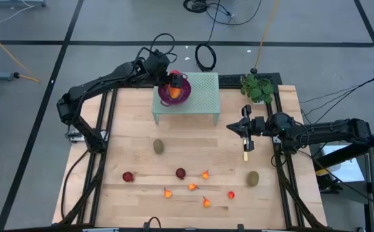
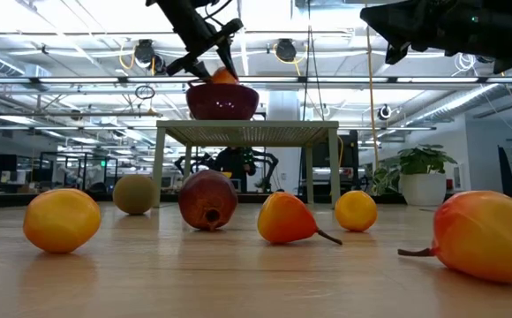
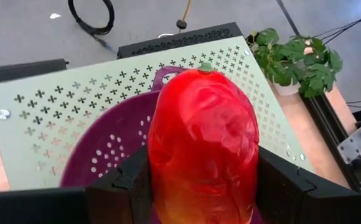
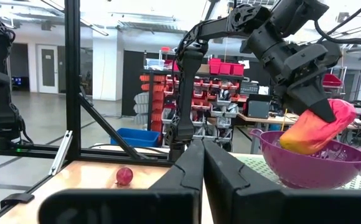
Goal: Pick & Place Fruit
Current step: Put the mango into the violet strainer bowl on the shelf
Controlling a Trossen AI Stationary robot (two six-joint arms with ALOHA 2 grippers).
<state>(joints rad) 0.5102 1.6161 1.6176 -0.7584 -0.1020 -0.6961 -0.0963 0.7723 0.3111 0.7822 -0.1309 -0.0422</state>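
My left gripper is over the purple bowl, which stands on the green perforated stand, and is shut on the large red-orange oblong fruit. Two brown-green ovals, two dark red balls and several tiny orange-red fruits lie on the wooden table. My right gripper hovers shut and empty above the table's right side, over the yellow-handled knife. My left gripper pinches the oblong fruit between its two fingers, one on each long flank. The fingers slant down from above. The fruit is lifted and tilted, its orange end dipping inside the bowl's rim; whether it touches the bowl I cannot tell.
A potted plant stands at the table's far right corner beside the stand. Black frame rails run along the table's left and right edges. Bare wood lies between the stand and the row of fruit.
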